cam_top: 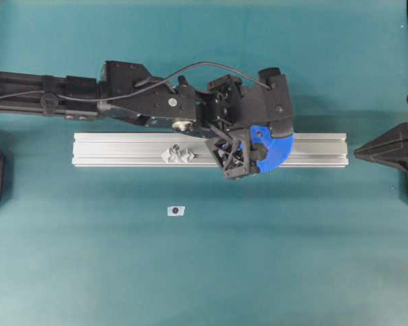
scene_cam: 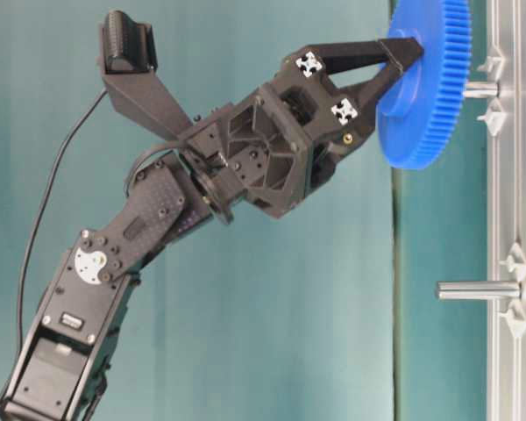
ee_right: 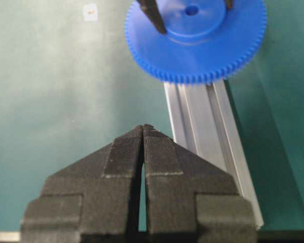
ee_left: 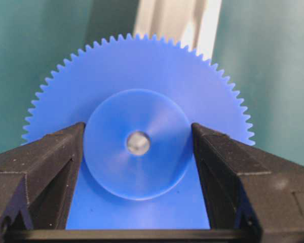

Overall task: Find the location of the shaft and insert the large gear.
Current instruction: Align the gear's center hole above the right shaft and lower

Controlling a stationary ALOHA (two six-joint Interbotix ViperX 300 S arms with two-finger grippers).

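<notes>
Mostly buried under the left gripper (cam_top: 248, 153) from overhead: large gear (cam_top: 275, 151), only a blue sliver showing. Chopped by the top edge in the right wrist view. Shaft (ee_left: 138, 143) just a blurry grey speck through the hub hole.

My black fingers (ee_left: 45, 167) flank the bright blue large gear (ee_left: 137, 101) (finely toothed); silver rail (cam_top: 122, 149), teal table (cam_top: 204, 272).
</notes>
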